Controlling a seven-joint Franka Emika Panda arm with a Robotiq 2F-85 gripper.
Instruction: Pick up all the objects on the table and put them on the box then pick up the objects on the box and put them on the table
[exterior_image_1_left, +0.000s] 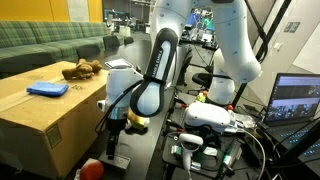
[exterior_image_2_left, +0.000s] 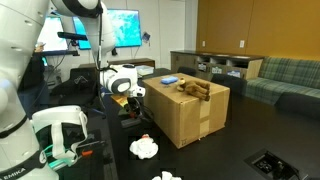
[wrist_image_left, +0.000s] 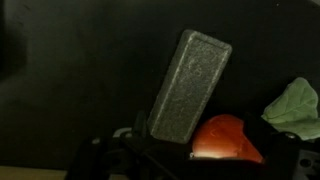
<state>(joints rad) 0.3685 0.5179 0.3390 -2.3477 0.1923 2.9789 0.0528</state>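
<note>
Claw (exterior_image_1_left: 115, 133) hangs low beside the box (exterior_image_1_left: 45, 120); it is fully open.

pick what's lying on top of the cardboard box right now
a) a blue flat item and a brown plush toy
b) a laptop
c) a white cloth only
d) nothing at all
a: in both exterior views a blue flat item and a brown plush toy lie on the top of the box, apart from each other.
</note>
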